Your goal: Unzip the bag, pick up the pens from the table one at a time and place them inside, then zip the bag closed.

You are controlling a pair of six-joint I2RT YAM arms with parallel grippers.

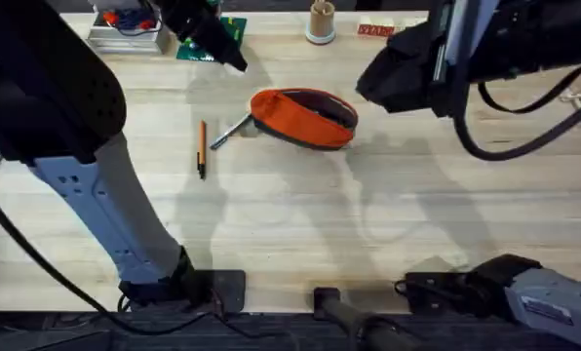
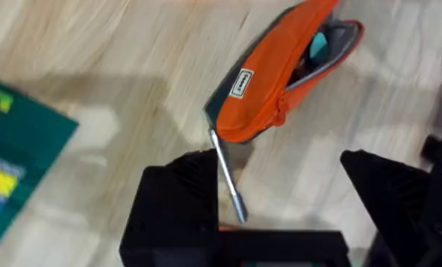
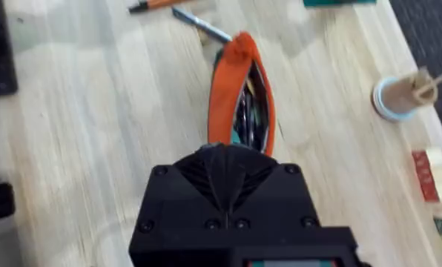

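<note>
The orange bag (image 1: 305,119) lies open on the table (image 1: 300,224), its grey lining (image 2: 340,37) and dark contents (image 3: 249,111) showing. A silvery grey pen (image 1: 230,132) lies slanted with one tip against the bag's left end. Left of it lies an orange pen with a black end (image 1: 202,148). My left gripper (image 1: 232,58) hangs open above the table behind the pens. In its wrist view the grey pen (image 2: 227,174) lies between the black fingers (image 2: 176,211). My right gripper (image 3: 225,167) is shut over the bag's right end (image 1: 351,115); it does not touch the bag.
Along the far edge stand a green board (image 1: 217,37), a stack of items (image 1: 125,29), a wooden cup (image 1: 321,24) and a red block (image 1: 375,29). Cables (image 1: 554,107) hang from the right arm. Bare wood lies in front of the bag.
</note>
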